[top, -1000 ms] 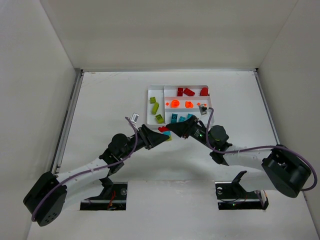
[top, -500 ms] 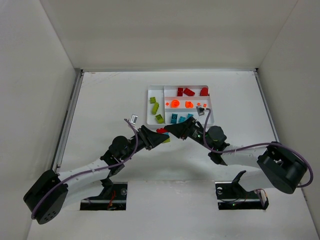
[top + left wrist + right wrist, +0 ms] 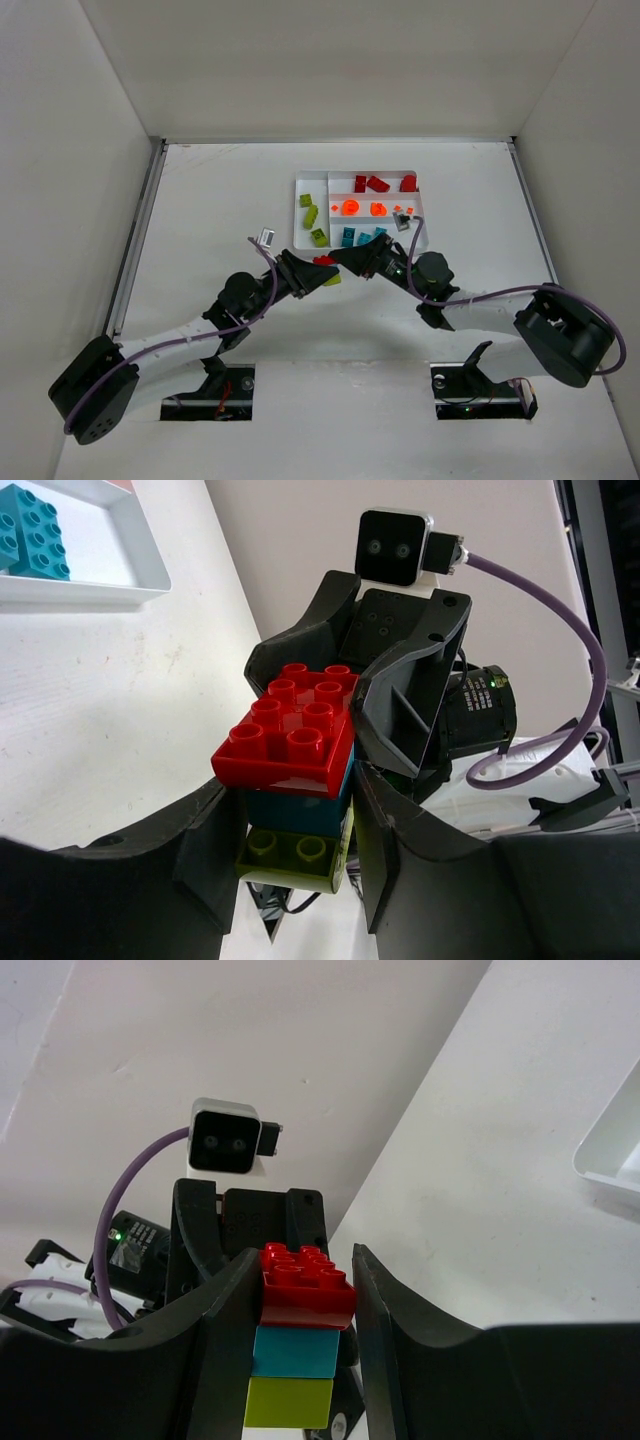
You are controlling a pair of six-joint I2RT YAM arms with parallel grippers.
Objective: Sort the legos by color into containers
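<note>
Plastic stack (image 3: 298,785) of three, one red brick (image 3: 290,735), one teal brick (image 3: 295,812), one lime brick (image 3: 295,858), hung over the counter (image 3: 200,200) near one white tray (image 3: 393,185). Left tool (image 3: 322,273) and right tool (image 3: 340,259) both were clenched on it.

Top looks down; opposed wrist views share bricks (image 3: 290,755).

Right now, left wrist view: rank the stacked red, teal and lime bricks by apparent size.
1. red brick: clearly largest, though it may sit nearer the camera.
2. teal brick and lime brick: look alike, both partly hidden, so unranked.
</note>
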